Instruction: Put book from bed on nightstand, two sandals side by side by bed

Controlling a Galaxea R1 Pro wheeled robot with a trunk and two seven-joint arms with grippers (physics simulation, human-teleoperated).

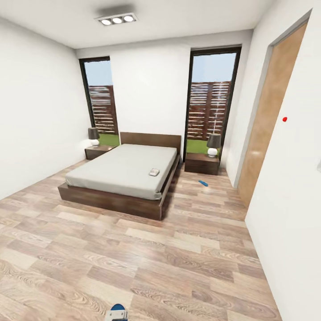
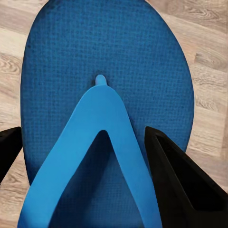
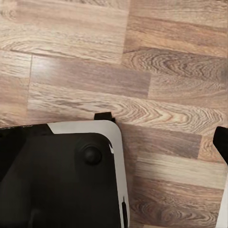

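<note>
**Sandal in left gripper, second sandal on floor by bed, book on mattress**

Sandal [image 2: 107, 95] sits between the two black fingers [image 2: 183, 185] of the left gripper [image 2: 85, 156]; one finger on each side of the blue strap, top side facing the wrist camera, wood floor [image 2: 209, 71] behind it. Jaws are spread around the sandal, both against or very close to its edges; looks pinched, contact not fully clear. In the head view its blue toe end [image 1: 118, 308] pokes up at the near edge of the picture.

Second sandal [image 1: 203, 183] lies on the floor to the right of the bed [image 1: 122, 171], near the right nightstand [image 1: 202, 163], apart from the bed frame.

Book [image 1: 154, 172] lies flat on the grey mattress, near its right edge, toward the near half of the bed. Too small to read the cover.

Left nightstand [image 1: 98, 151] stands at the far left corner of the bed, lamp [image 1: 93, 136] on top. Right nightstand also carries a lamp [image 1: 213, 144]. Tall dark-framed windows [image 1: 209, 100] behind each. Wood door [image 1: 267, 116] on the right wall.

Right wrist view: plank floor [image 3: 118, 57], plus a black and white robot part [image 3: 61, 175]. A dark sliver at the frame edge [image 3: 221, 140] may be a finger; can't tell whether the right gripper is spread or closed.
</note>
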